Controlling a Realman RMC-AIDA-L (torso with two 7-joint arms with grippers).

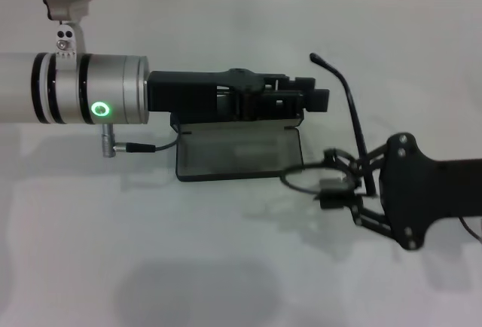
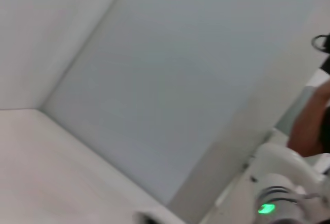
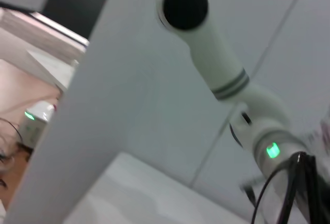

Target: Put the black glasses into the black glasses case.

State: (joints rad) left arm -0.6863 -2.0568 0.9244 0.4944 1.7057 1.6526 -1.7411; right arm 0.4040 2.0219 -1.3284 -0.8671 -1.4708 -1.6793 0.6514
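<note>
right gripper (image 1: pixel 348 191) closed on the black glasses (image 1: pixel 324 175), lens at the case's right front corner, one temple raised | black glasses case (image 1: pixel 239 152) open on desk (image 1: pixel 226 267) | left gripper (image 1: pixel 316 99) over the case's lid, fingers' state unclear

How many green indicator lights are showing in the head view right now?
1. It glows on the left arm's silver wrist segment, left of the open black glasses case. None shows on the right arm beside the black glasses; others may be hidden.
</note>
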